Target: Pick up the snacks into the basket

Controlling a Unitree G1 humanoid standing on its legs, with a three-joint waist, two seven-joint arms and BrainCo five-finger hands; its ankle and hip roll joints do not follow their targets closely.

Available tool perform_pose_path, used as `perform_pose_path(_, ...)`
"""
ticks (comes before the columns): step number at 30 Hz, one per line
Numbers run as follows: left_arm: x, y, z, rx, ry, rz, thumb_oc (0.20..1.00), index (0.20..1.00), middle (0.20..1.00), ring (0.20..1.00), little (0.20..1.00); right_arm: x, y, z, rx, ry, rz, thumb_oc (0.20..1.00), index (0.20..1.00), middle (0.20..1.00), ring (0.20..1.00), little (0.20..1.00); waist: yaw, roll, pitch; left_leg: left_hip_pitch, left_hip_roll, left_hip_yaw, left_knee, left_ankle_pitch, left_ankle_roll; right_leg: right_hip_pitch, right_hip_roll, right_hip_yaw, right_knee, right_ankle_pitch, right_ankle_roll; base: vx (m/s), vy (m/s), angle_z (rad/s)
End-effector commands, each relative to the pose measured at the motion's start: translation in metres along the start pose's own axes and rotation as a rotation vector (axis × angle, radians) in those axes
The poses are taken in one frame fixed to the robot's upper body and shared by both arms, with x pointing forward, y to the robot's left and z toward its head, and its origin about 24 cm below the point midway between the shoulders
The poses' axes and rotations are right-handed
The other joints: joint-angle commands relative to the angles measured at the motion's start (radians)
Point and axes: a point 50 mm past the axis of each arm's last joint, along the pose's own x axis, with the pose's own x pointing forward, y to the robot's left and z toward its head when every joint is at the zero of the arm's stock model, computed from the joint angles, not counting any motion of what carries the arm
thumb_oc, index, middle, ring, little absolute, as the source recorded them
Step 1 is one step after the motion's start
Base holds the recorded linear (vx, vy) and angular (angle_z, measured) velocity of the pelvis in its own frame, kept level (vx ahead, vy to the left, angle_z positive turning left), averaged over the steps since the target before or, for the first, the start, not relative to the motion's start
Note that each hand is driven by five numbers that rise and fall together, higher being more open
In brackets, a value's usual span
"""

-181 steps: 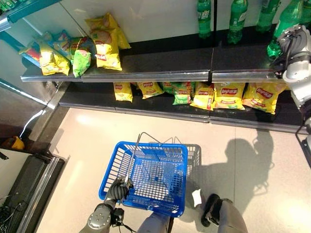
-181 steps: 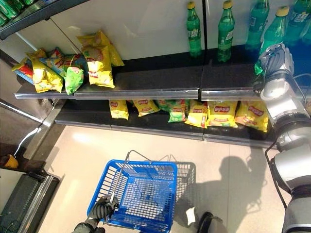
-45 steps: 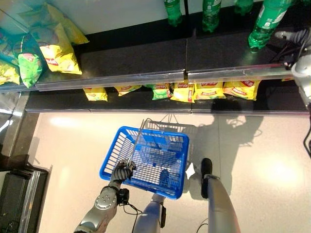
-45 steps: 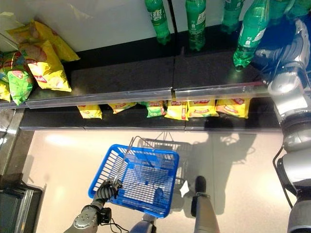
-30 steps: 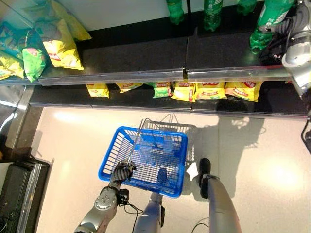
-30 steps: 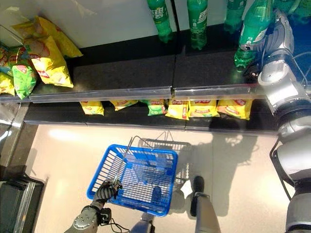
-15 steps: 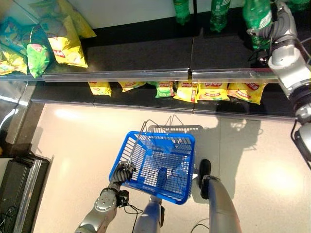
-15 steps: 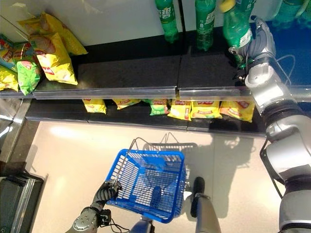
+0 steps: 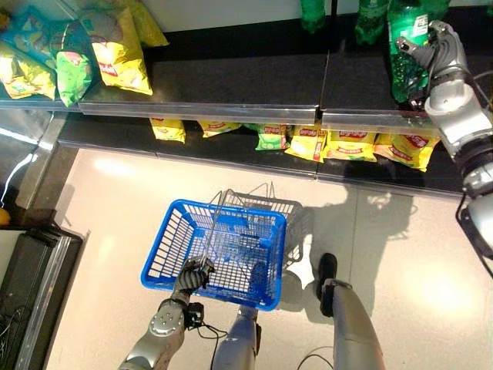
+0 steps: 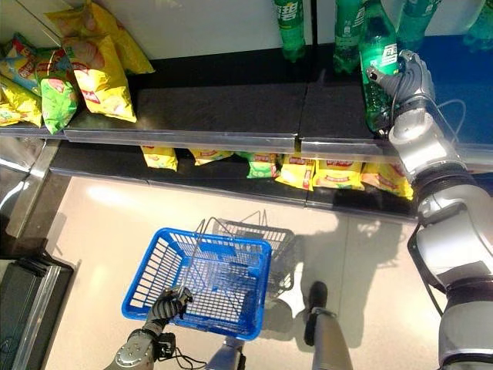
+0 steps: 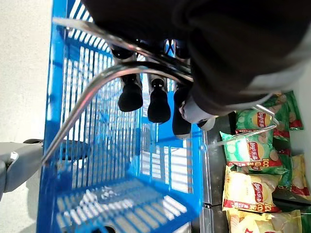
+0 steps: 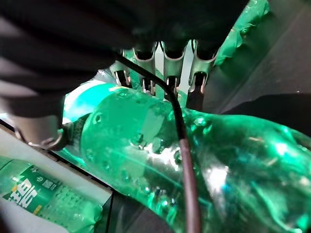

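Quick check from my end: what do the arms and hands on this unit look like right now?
Both arms are silver-grey with rounded joint segments. The left hand and right hand have silver fingers with dark tips, and a dark ribbed cover over the back and wrist. A thin dark cable crosses in front of the right hand's fingers.

I am looking at one blue basket (image 9: 216, 247), seven small snack packets (image 9: 333, 145) lying along the lower shelf, and perhaps five larger snack bags (image 10: 100, 73), though they are overlapping. Four green bottles (image 10: 287, 29) are standing on the upper shelf.
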Motion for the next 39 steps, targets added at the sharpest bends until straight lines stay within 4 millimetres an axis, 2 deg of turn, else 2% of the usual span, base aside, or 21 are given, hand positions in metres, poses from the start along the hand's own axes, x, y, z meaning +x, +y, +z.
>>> perform_pose_path(1,-0.004,0.021,0.021,0.047,-0.122,0.035,0.200,0.200,0.200,0.200,0.200,-0.004,0.005,0.007,0.040,-0.078,-0.001,0.200,0.200,0.200,0.200,0.200,0.015,-0.075,-0.055,0.202,-0.020,0.000,0.049,-0.028,0.045,0.097,0.024,0.081,-0.165,0.074,0.143,-0.02,0.034,-0.01)
perform_pose_path(6,-0.001,0.021,0.020,0.069,-0.110,0.016,0.200,0.200,0.200,0.200,0.200,-0.012,0.012,0.008,0.163,-0.103,0.016,0.200,0.200,0.200,0.200,0.200,0.000,-0.093,-0.064,0.217,-0.021,0.018,0.080,-0.046,0.053,0.148,0.011,0.072,-0.197,0.089,0.146,-0.02,0.045,0.03)
perform_pose_path(9,0.000,0.022,0.018,0.075,-0.092,0.017,0.200,0.200,0.200,0.200,0.200,-0.020,0.023,0.010,0.261,-0.121,0.057,0.200,0.200,0.200,0.200,0.200,-0.011,-0.105,-0.070,0.232,-0.025,0.031,0.101,-0.074,0.065,0.175,0.008,0.069,-0.210,0.099,0.149,0.00,0.077,0.08)
perform_pose_path(11,0.001,0.026,0.013,0.086,-0.063,0.026,0.200,0.200,0.200,0.200,0.200,-0.032,0.034,0.016,0.334,-0.167,0.120,0.200,0.200,0.200,0.200,0.200,-0.029,-0.123,-0.079,0.253,-0.033,0.045,0.123,-0.120,0.082,0.207,0.004,0.075,-0.227,0.113,0.154,0.00,0.114,0.05)
perform_pose_path(13,0.002,0.037,0.011,0.126,-0.040,0.058,0.200,0.200,0.200,0.200,0.200,-0.059,0.055,0.018,0.454,-0.221,0.249,0.200,0.200,0.200,0.200,0.200,-0.054,-0.154,-0.093,0.277,-0.051,0.059,0.161,-0.179,0.102,0.248,0.006,0.099,-0.250,0.139,0.170,-0.02,0.169,0.04)
perform_pose_path(17,0.002,0.050,0.008,0.220,-0.002,0.077,0.200,0.200,0.200,0.200,0.200,-0.102,0.069,-0.006,0.565,-0.207,0.377,0.200,0.200,0.200,0.200,0.200,-0.099,-0.194,-0.123,0.306,-0.080,0.132,0.202,-0.275,0.140,0.310,-0.013,0.152,-0.302,0.197,0.216,-0.03,0.225,-0.34)
perform_pose_path(18,0.002,0.050,0.008,0.223,-0.001,0.075,0.200,0.200,0.200,0.200,0.200,-0.103,0.069,-0.007,0.566,-0.204,0.376,0.200,0.200,0.200,0.200,0.200,-0.095,-0.196,-0.122,0.307,-0.080,0.134,0.205,-0.276,0.141,0.312,-0.013,0.154,-0.304,0.199,0.217,-0.07,0.344,-0.15)
perform_pose_path(19,0.001,0.055,0.006,0.252,0.016,0.080,0.200,0.200,0.200,0.200,0.200,-0.125,0.071,-0.021,0.608,-0.177,0.444,0.200,0.200,0.200,0.200,0.200,-0.113,-0.216,-0.126,0.303,-0.101,0.170,0.237,-0.304,0.165,0.332,-0.031,0.193,-0.336,0.240,0.247,-0.11,0.367,-0.14)
perform_pose_path(20,0.002,0.056,0.008,0.265,0.011,0.084,0.200,0.200,0.200,0.200,0.200,-0.134,0.071,-0.024,0.620,-0.179,0.475,0.200,0.200,0.200,0.200,0.200,-0.120,-0.231,-0.128,0.299,-0.114,0.188,0.246,-0.314,0.175,0.342,-0.042,0.213,-0.363,0.280,0.265,-0.11,0.363,-0.23)
perform_pose_path(21,0.002,0.055,0.008,0.265,0.011,0.083,0.200,0.200,0.200,0.200,0.200,-0.134,0.071,-0.024,0.620,-0.179,0.475,0.200,0.200,0.200,0.200,0.200,-0.119,-0.231,-0.127,0.300,-0.114,0.189,0.246,-0.314,0.175,0.342,-0.041,0.214,-0.363,0.281,0.265,-0.15,0.348,-0.48)
perform_pose_path(22,0.004,0.059,0.007,0.288,0.027,0.100,0.200,0.200,0.200,0.200,0.200,-0.153,0.074,-0.037,0.672,-0.131,0.527,0.200,0.200,0.200,0.200,0.200,-0.131,-0.255,-0.130,0.285,-0.122,0.236,0.259,-0.316,0.188,0.364,-0.056,0.218,-0.431,0.315,0.293,-0.16,0.327,-0.68)
perform_pose_path(23,0.003,0.063,0.007,0.301,0.029,0.109,0.200,0.200,0.200,0.200,0.200,-0.157,0.075,-0.039,0.684,-0.129,0.556,0.200,0.200,0.200,0.200,0.200,-0.121,-0.262,-0.133,0.288,-0.116,0.262,0.247,-0.315,0.190,0.365,-0.064,0.204,-0.459,0.337,0.301,-0.21,0.445,-1.10)
perform_pose_path(26,0.000,0.072,0.007,0.299,0.033,0.164,0.200,0.200,0.200,0.200,0.200,-0.175,0.081,-0.046,0.739,-0.088,0.615,0.200,0.200,0.200,0.200,0.200,-0.115,-0.277,-0.136,0.300,-0.096,0.314,0.221,-0.291,0.194,0.359,-0.069,0.131,-0.451,0.353,0.299,-0.16,0.235,-1.37)
perform_pose_path(27,0.001,0.077,0.008,0.290,0.034,0.198,0.200,0.200,0.200,0.200,0.200,-0.188,0.080,-0.049,0.740,-0.079,0.685,0.200,0.200,0.200,0.200,0.200,-0.097,-0.268,-0.146,0.290,-0.089,0.338,0.200,-0.254,0.200,0.389,-0.071,0.033,-0.355,0.291,0.276,-0.27,0.363,-0.94)
perform_pose_path(29,0.001,0.075,0.011,0.286,0.019,0.197,0.200,0.200,0.200,0.200,0.200,-0.199,0.080,-0.059,0.755,-0.035,0.713,0.200,0.200,0.200,0.200,0.200,-0.096,-0.266,-0.166,0.283,-0.094,0.340,0.178,-0.234,0.207,0.406,-0.060,0.024,-0.300,0.262,0.262,-0.17,0.239,-0.79)
perform_pose_path(30,0.002,0.074,0.016,0.274,-0.004,0.205,0.200,0.200,0.200,0.200,0.200,-0.220,0.081,-0.069,0.776,0.014,0.780,0.200,0.200,0.200,0.200,0.200,-0.092,-0.256,-0.196,0.287,-0.087,0.346,0.127,-0.212,0.221,0.445,-0.017,0.042,-0.190,0.189,0.240,-0.11,0.138,-0.62)
perform_pose_path(31,0.003,0.074,0.019,0.271,-0.018,0.208,0.200,0.200,0.200,0.200,0.200,-0.232,0.084,-0.077,0.774,0.057,0.815,0.200,0.200,0.200,0.200,0.200,-0.090,-0.252,-0.206,0.285,-0.084,0.350,0.112,-0.200,0.224,0.460,-0.001,0.046,-0.156,0.166,0.235,-0.14,0.124,-0.36)
perform_pose_path(32,0.004,0.071,0.023,0.259,-0.040,0.201,0.200,0.200,0.200,0.200,0.200,-0.245,0.086,-0.084,0.764,0.092,0.854,0.200,0.200,0.200,0.200,0.200,-0.083,-0.257,-0.219,0.277,-0.086,0.348,0.093,-0.187,0.220,0.499,0.019,0.054,-0.190,0.146,0.228,-0.08,0.013,-0.26)
perform_pose_path(34,0.005,0.069,0.027,0.251,-0.060,0.190,0.200,0.200,0.200,0.200,0.200,-0.250,0.085,-0.087,0.745,0.102,0.865,0.200,0.200,0.200,0.200,0.200,-0.078,-0.266,-0.227,0.268,-0.093,0.349,0.083,-0.186,0.218,0.535,0.028,0.062,-0.260,0.144,0.228,-0.09,-0.072,-0.45)
perform_pose_path(35,0.004,0.068,0.038,0.240,-0.115,0.190,0.200,0.200,0.200,0.200,0.200,-0.273,0.094,-0.099,0.774,0.190,0.921,0.200,0.200,0.200,0.200,0.200,-0.067,-0.275,-0.230,0.249,-0.086,0.360,0.060,-0.167,0.211,0.541,0.037,0.056,-0.385,0.136,0.222,-0.16,-0.167,-0.49)
perform_pose_path(39,0.004,0.060,0.054,0.218,-0.198,0.159,0.200,0.200,0.200,0.200,0.200,-0.322,0.117,-0.130,0.799,0.440,1.008,0.200,0.200,0.200,0.200,0.200,-0.047,-0.276,-0.216,0.184,-0.066,0.353,0.059,-0.129,0.189,0.551,0.056,0.066,-0.480,0.138,0.219,-0.12,-0.154,-0.29)
